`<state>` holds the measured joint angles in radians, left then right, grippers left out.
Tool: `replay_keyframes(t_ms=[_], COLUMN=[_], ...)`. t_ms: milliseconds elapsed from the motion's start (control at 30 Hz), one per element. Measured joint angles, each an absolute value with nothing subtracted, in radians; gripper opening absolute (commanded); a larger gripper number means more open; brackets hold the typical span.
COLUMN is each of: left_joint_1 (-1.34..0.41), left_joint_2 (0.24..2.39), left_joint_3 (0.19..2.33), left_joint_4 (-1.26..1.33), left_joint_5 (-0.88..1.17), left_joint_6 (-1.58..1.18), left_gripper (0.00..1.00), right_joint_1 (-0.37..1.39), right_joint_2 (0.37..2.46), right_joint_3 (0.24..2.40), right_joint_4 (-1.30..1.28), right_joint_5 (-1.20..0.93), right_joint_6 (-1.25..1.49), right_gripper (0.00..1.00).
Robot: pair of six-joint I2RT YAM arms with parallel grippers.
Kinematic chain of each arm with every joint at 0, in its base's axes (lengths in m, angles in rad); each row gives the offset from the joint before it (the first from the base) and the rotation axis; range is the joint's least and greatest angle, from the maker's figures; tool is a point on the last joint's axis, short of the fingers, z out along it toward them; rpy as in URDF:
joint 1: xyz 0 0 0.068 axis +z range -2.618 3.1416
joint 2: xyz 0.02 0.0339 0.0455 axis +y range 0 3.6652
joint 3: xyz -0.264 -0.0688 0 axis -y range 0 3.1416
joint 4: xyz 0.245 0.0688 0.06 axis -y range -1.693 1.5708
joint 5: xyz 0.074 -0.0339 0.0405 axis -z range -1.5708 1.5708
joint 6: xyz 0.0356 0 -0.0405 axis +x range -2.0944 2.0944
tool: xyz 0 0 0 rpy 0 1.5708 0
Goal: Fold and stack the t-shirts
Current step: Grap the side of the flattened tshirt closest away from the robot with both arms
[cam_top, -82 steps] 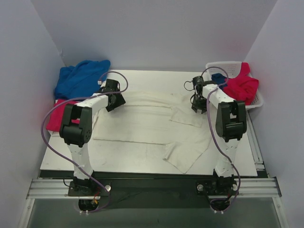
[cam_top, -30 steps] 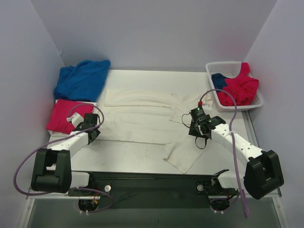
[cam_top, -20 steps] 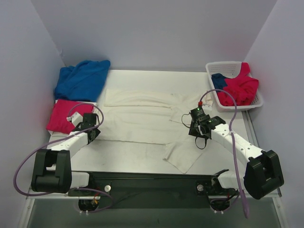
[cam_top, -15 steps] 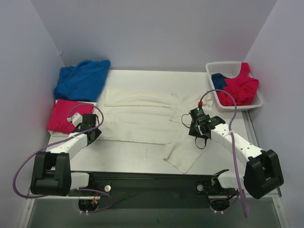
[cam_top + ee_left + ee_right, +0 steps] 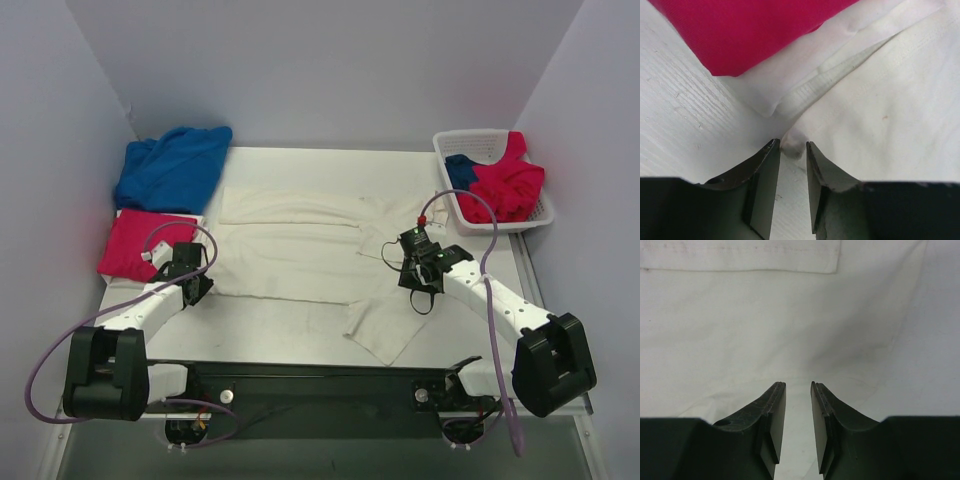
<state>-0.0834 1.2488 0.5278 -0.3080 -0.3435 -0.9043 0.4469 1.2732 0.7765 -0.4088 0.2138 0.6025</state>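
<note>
A large cream-white t-shirt (image 5: 300,255) lies spread flat across the table. My left gripper (image 5: 193,285) sits low at its near left corner. In the left wrist view that gripper (image 5: 790,145) is open a narrow way, with a small bunched tip of the cream t-shirt (image 5: 880,110) right at its fingertips. A folded crimson t-shirt (image 5: 135,245) lies just left of it, and a blue t-shirt (image 5: 170,165) is heaped behind that. My right gripper (image 5: 419,284) hovers low over the shirt's right side. Its jaws (image 5: 798,385) stand open above flat cream cloth (image 5: 765,315), with nothing between them.
A white lattice basket (image 5: 540,215) at the back right holds a crimson shirt (image 5: 505,180) and a blue one (image 5: 460,168). Purple cables loop off both arms. Bare table (image 5: 280,330) shows in front of the cream shirt.
Since 2.7 s ago both arms have pulled back from the shirt's far edge to its near part. In the last second the left gripper crept forward to the corner, and both jaws narrowed.
</note>
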Motion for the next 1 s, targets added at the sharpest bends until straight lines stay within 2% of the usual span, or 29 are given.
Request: replay_keyframes(t_ms=[267,333,400,467,600,800,1000], left_joint_1=[-0.083,-0.084,-0.083,-0.084,-0.083,-0.084,-0.089], left_joint_2=[1.250,1.255,1.262,1.267,1.265,1.237,1.233], left_joint_3=[0.528,0.530,0.533,0.537,0.537,0.523,0.520], left_joint_4=[-0.318,-0.317,-0.317,-0.315,-0.312,-0.319,-0.321], left_joint_5=[-0.345,-0.348,-0.350,-0.348,-0.343,-0.315,-0.292], left_joint_6=[-0.906,-0.906,-0.906,-0.905,-0.901,-0.892,-0.883], left_gripper=[0.32,0.25,0.08,0.00,0.00,0.00,0.00], right_joint_1=[0.447,0.447,0.447,0.447,0.447,0.458,0.632], right_joint_2=[1.273,1.273,1.272,1.269,1.243,1.168,1.118], right_joint_3=[0.772,0.771,0.769,0.762,0.736,0.639,0.556], right_joint_4=[-0.412,-0.411,-0.412,-0.414,-0.434,-0.481,-0.540], right_joint_5=[0.221,0.221,0.222,0.226,0.238,0.228,0.200], right_joint_6=[0.603,0.603,0.603,0.603,0.624,0.677,0.777], right_gripper=[0.28,0.28,0.28,0.28,0.28,0.34,0.38])
